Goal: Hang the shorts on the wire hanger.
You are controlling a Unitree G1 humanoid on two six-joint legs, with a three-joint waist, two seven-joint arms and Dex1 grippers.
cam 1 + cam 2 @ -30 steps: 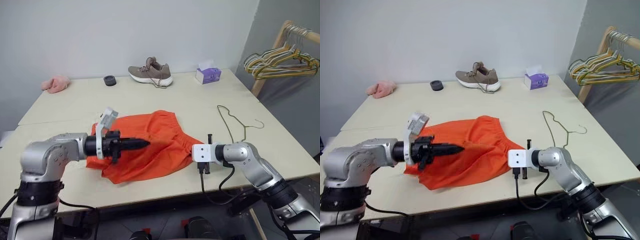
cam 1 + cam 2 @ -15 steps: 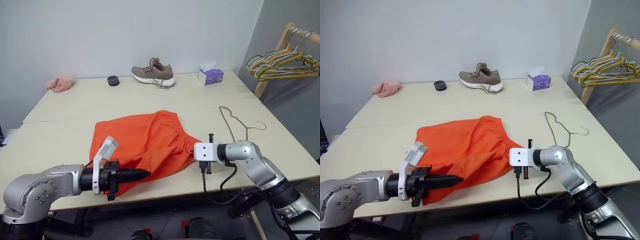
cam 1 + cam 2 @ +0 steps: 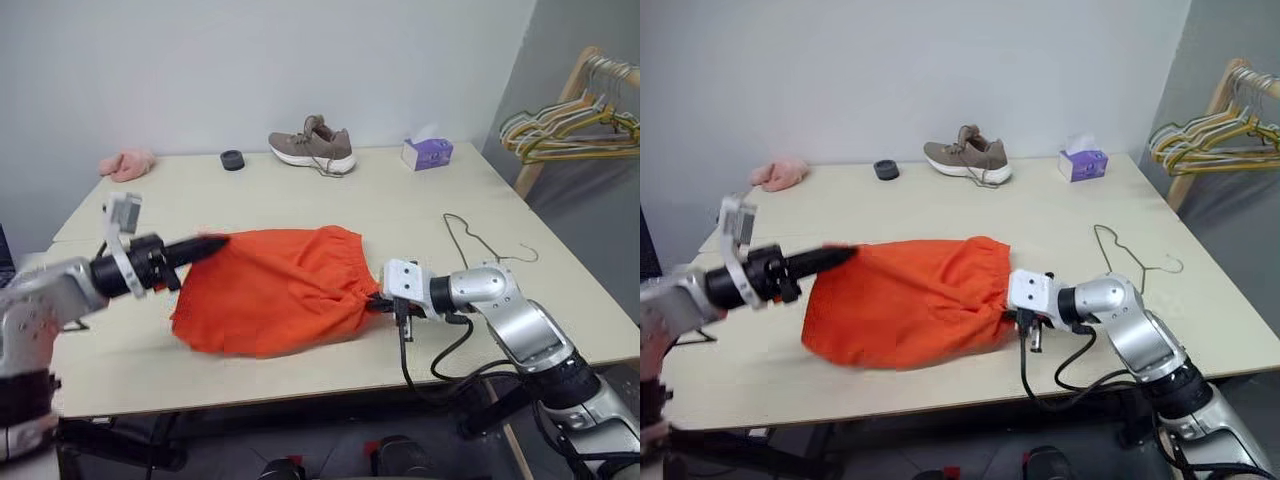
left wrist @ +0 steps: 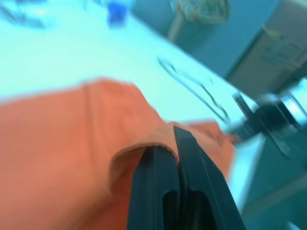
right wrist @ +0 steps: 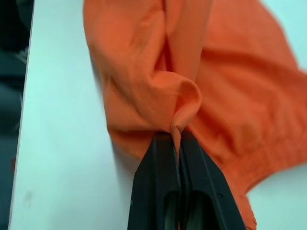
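The orange shorts [image 3: 275,290] lie across the middle of the table, pulled out between my two grippers. My left gripper [image 3: 213,243] is shut on a fold at the shorts' left edge [image 4: 144,139] and holds it well above the table. At the shorts' right end, next to the gathered waistband, my right gripper [image 3: 377,300] is shut on a pinch of fabric [image 5: 180,103]. The thin wire hanger [image 3: 468,238] lies flat on the table to the right of the shorts, beyond my right arm, with nothing touching it.
Along the table's far edge sit a grey-brown shoe [image 3: 312,146], a purple tissue box [image 3: 427,153], a small black ring [image 3: 232,159] and a pink cloth [image 3: 127,163]. A wooden rack with coloured hangers [image 3: 570,125] stands off the table's right side.
My left gripper has swung from the near side of the shorts up and out to the left, carrying the shorts' left edge with it. The shorts are stretched no wider than before. The right gripper rose slightly.
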